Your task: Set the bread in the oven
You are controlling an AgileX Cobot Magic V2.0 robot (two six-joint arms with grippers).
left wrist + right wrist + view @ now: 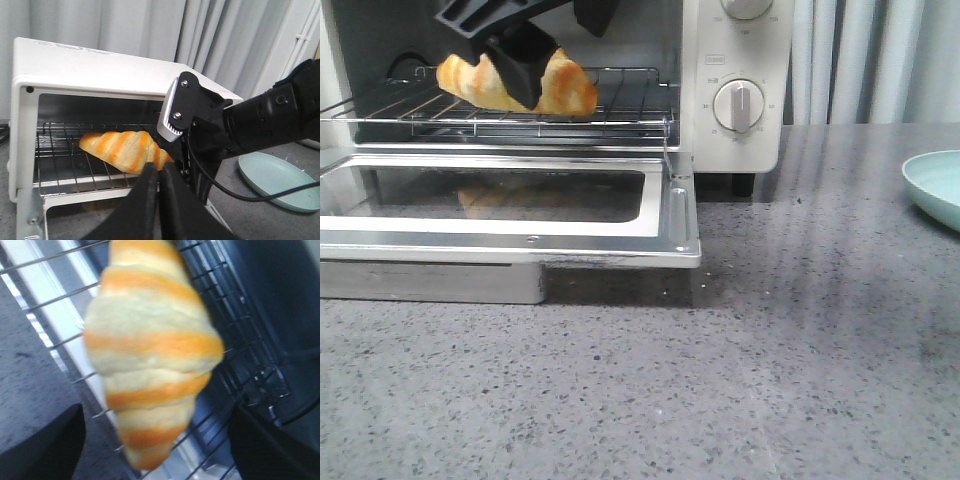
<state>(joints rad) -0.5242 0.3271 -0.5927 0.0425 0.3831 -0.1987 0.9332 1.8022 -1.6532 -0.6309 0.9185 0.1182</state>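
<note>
The bread (565,85), golden-orange with cream stripes, sits at the wire rack (620,108) inside the cream-white oven (740,60), whose door (520,235) is dropped open. My right gripper (520,65) reaches into the oven over the bread. In the right wrist view the gripper (155,440) is open, its fingers (45,445) wide apart on either side of the bread (150,350) and not touching it. My left gripper (160,172) is shut and empty, outside the oven (90,67) in front of the bread (125,150).
A pale green plate (935,185) lies on the grey speckled counter at the far right and shows in the left wrist view (272,177). The oven's dial knobs (738,105) are on its right panel. Grey curtains hang behind.
</note>
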